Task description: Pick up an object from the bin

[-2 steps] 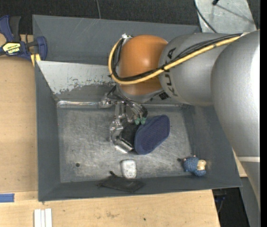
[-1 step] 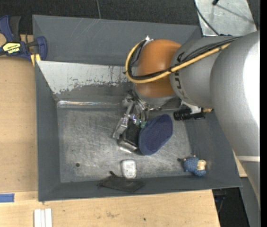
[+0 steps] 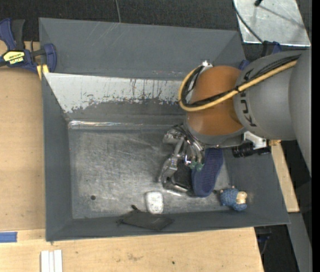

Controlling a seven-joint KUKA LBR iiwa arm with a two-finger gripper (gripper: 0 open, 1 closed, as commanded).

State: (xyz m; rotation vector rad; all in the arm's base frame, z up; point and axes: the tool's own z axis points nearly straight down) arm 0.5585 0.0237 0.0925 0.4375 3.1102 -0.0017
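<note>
The dark blue soft bundle [image 3: 209, 171] lies right against my gripper [image 3: 174, 180] on its arm side, a small white block [image 3: 154, 202] near its tip, a blue-and-yellow toy [image 3: 233, 198] beyond the bundle, and I cannot tell whether my grip is apart or together.

The arm [image 3: 273, 95] is big, round and grey with black letters. An orange cap [image 3: 216, 103] sits on its end. Yellow and black cables [image 3: 250, 83] loop over it. The claw [image 3: 174, 177] is shiny metal.

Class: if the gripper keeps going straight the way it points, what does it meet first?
The gripper would likely meet the bin floor, close beside the dark blue object; depth unclear.
</note>
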